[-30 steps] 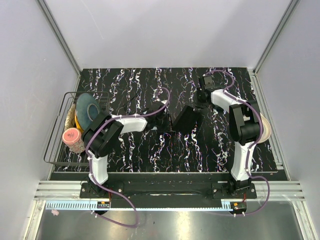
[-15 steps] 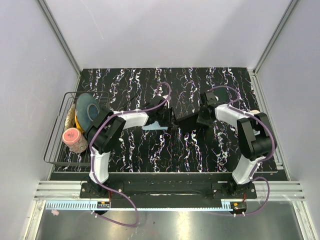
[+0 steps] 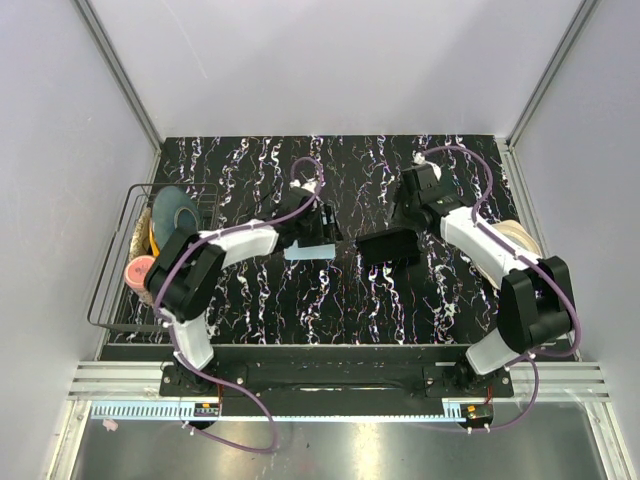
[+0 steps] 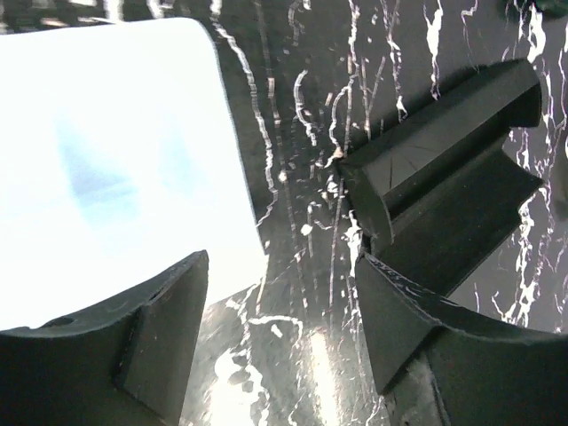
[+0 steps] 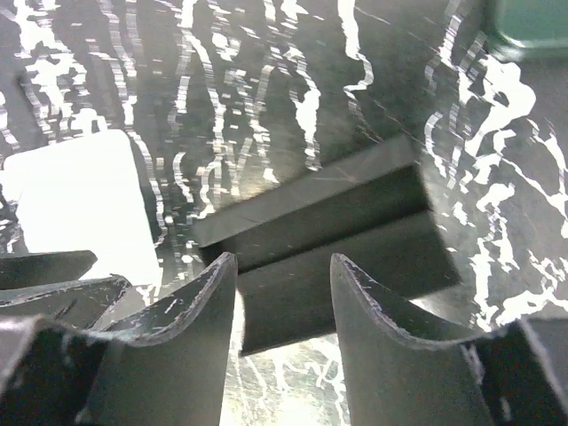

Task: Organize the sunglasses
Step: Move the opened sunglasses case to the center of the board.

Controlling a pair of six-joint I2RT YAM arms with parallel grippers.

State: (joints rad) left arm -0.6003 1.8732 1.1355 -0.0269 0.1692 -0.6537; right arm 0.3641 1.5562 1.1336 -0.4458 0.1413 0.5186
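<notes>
A black sunglasses case (image 3: 390,247) lies flat on the dark marbled table, its lid down. It also shows in the left wrist view (image 4: 453,169) and the right wrist view (image 5: 328,257). A pale blue cloth (image 3: 308,252) lies flat to its left, also seen in the left wrist view (image 4: 106,160) and the right wrist view (image 5: 80,213). My left gripper (image 3: 318,228) (image 4: 280,311) is open and empty, just behind the cloth. My right gripper (image 3: 403,210) (image 5: 284,284) is open and empty, just behind the case. No sunglasses show in any view.
A wire rack (image 3: 110,290) at the table's left edge holds round plates (image 3: 172,218) and a pink cup (image 3: 140,272). A beige round plate lies at the right edge. A teal object (image 5: 532,27) sits beyond the case in the right wrist view.
The case, tilted up before, now lies flat. My left gripper has drawn back from it to the left, uncovering the cloth. My right gripper came down to the case, then lifted off behind it.
</notes>
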